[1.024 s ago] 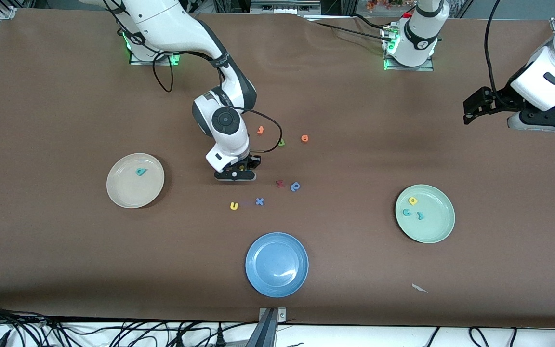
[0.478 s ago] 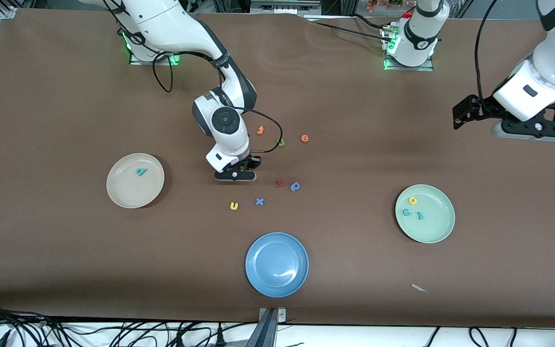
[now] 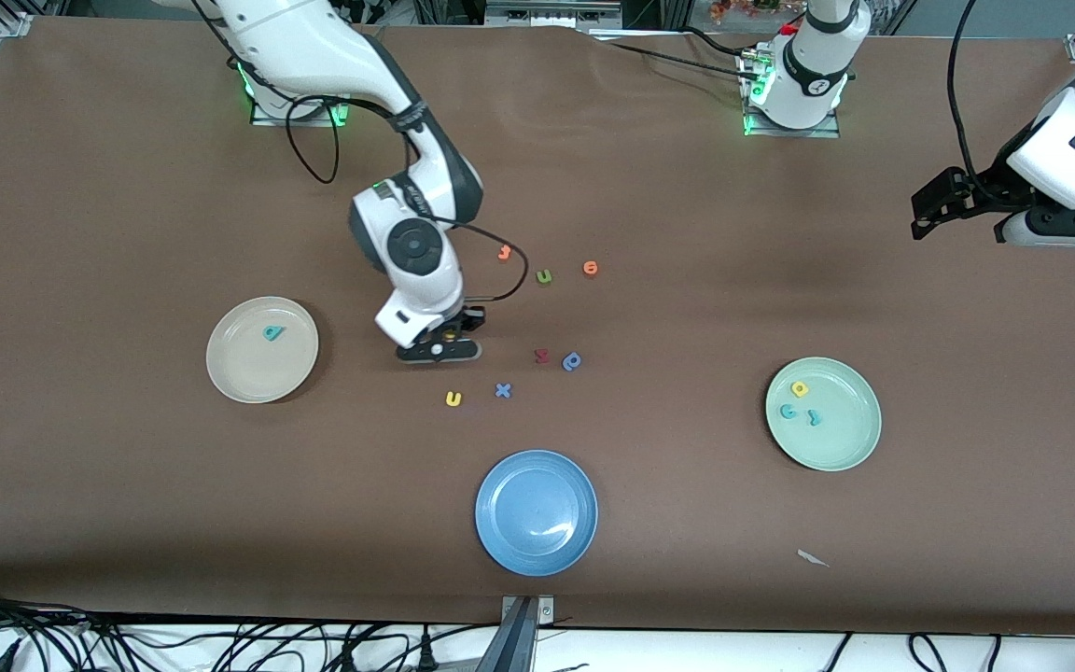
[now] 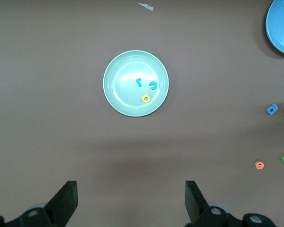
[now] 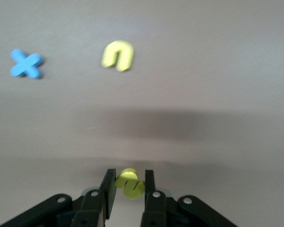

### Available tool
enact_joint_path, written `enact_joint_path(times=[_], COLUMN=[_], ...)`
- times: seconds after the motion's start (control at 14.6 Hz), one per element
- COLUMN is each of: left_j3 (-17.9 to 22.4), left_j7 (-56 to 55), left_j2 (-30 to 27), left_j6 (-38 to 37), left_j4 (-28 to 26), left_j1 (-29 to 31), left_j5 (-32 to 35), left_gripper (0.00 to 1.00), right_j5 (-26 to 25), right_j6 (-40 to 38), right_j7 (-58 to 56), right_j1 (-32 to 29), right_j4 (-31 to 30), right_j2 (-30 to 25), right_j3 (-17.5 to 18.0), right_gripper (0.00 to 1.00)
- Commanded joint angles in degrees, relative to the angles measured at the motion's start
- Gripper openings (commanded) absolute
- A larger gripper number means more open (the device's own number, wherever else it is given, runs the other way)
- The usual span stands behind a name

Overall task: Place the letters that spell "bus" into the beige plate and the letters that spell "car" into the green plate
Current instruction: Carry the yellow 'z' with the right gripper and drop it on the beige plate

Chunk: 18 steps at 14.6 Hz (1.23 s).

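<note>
Pinching the yellow "s" (image 5: 129,183) between its fingers, the right end effector (image 3: 442,343) hangs over the surface (image 3: 127,485) between the beige plate (image 3: 237,375) and the yellow "u" (image 3: 453,399). That plate holds the teal "b" (image 3: 272,332) and sits toward the right arm's end. Beside the yellow "u", toward the left arm's end, lies a blue "x" (image 3: 503,390); farther from the front camera than the "x" are a red letter (image 3: 542,356) and a darker blue letter (image 3: 572,361). The green plate (image 3: 850,443), toward the left arm's end, holds the yellow "a" (image 3: 800,389), teal "c" (image 3: 788,411) and teal "r" (image 3: 814,418). The left end effector (image 4: 128,204) waits in the air over the surface near that plate, its fingers spread wide.
</note>
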Motion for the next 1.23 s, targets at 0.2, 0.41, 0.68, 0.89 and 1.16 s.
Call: enact_joint_path(times=[0.2, 0.41, 0.68, 0.89, 1.16], left_j3=[-0.35, -0.26, -0.26, -0.17, -0.26], left_j7=[0.92, 1.01, 0.92, 1.01, 0.83], left_j2=[-0.06, 0.12, 0.12, 0.21, 1.0], left_j6=[-1.33, -1.95, -2.21, -2.47, -2.74], left_j4=[0.82, 0.91, 1.61, 1.79, 3.29], left_j1=[-1.05, -0.43, -0.43, -0.26, -0.52], left_j5=[0.17, 0.52, 0.61, 0.61, 0.7], left_gripper=[1.0, 1.0, 1.0, 1.0, 1.0], right_j5=[0.22, 0.31, 4.16, 10.58, 12.53], right_j6=[-2.49, -1.79, 0.24, -0.99, -3.28], right_j7=[-24.95, -38.66, -50.9, -50.76, -40.77], right_j1=[-0.56, -0.65, -5.56, -5.66, -4.61], right_j4=[-8.57, -10.87, -11.48, -11.31, -8.77], right_j2=[-7.04, -8.02, -6.44, -6.69, -7.22], right_j3=[-10.26, -17.02, -18.72, -18.37, -14.6], right_gripper=[0.06, 0.07, 0.55, 1.0, 1.0])
